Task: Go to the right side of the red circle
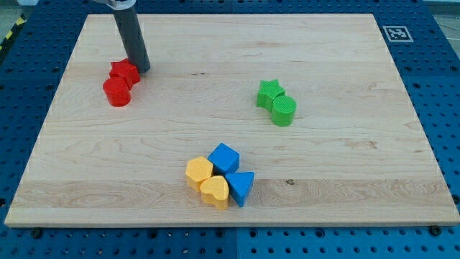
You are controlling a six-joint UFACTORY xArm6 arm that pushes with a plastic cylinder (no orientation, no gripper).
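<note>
Pale wood board (215, 50) fills the single camera view, resting on a blue perforated bench (438, 93). A fiducial marker (397, 33) sits at the board's top right corner.

Subject item: the red circle (116, 93) stands in the upper left part of the board. It is touching a red star (124, 71), which lies just above it and slightly toward the view's right.

Tool: the arm ends in a plain dark rod; there are no jaws to open, close or grip, so no such state applies. My tip (141, 70) rests on the board just beside the red star's right edge; contact between them cannot be confirmed.

Governing relation: the red circle lies below my tip and toward the view's left. The board directly to the circle's right is bare. In my judgement my tip is already on the correct side but too high; the required move is a short travel toward the view's bottom, keeping right of both red blocks. Risk: drifting left would nudge the star into the circle.

Other items, all well apart from the work area:
- green star (269, 91) touching a green circle (284, 111), right of centre;
- blue cube (225, 157), blue triangle (241, 187), and a yellow heart and a yellow hexagon, clustered near the bottom centre.
</note>
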